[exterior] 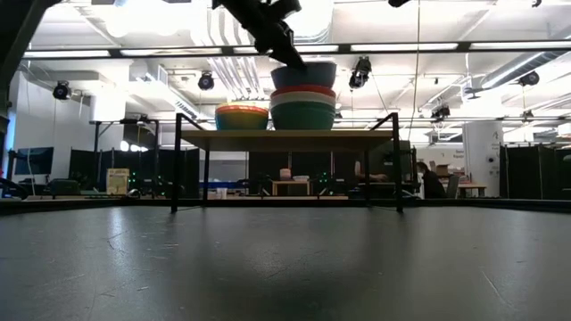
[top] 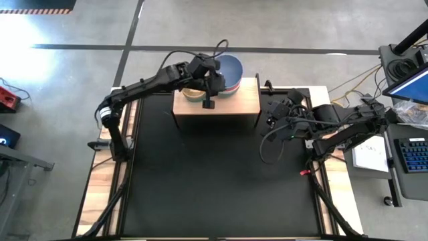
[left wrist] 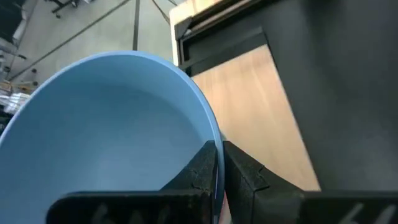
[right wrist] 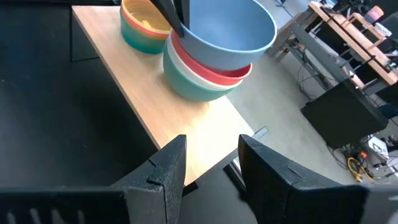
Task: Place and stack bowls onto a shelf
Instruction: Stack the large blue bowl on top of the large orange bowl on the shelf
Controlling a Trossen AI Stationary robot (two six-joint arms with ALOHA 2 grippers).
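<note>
The periwinkle-blue bowl (top: 232, 68) tops the stack of large bowls, above red (right wrist: 214, 71), white and teal (right wrist: 189, 84), at the far side of the light-wood shelf (top: 234, 107). It sits slightly tilted in the red bowl. My left gripper (left wrist: 219, 146) is shut on its rim. A stack of small bowls (right wrist: 140, 28), yellow on top, stands on the shelf beside the large stack. My right gripper (right wrist: 211, 140) waits open over the table's right side, clear of the shelf's right end. My left gripper pinches the periwinkle-blue bowl's rim (left wrist: 213, 130), one finger (left wrist: 202, 168) inside the bowl and one (left wrist: 245, 174) outside. The fingers slant down from above on the side facing the small stack. The bowl rests, a little tilted, on the red bowl (exterior: 303, 90).
The shelf stands on dark legs (exterior: 177, 165) at the far middle of the black tabletop (top: 214, 181). Bare board shows at the shelf's right part (top: 246, 100). Cables and a keyboard (top: 411, 154) lie beyond the table's right edge.
</note>
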